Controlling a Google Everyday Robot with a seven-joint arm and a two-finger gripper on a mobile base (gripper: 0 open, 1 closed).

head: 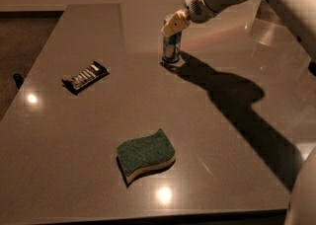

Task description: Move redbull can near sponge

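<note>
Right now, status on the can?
Gripper at top of can. Can upright, well apart from sponge. Bar off left, not in the path.

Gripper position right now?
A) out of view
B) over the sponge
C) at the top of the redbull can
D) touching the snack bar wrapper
C: the gripper sits at the top of the upright redbull can, well apart from the sponge and the black snack bar wrapper.
</note>
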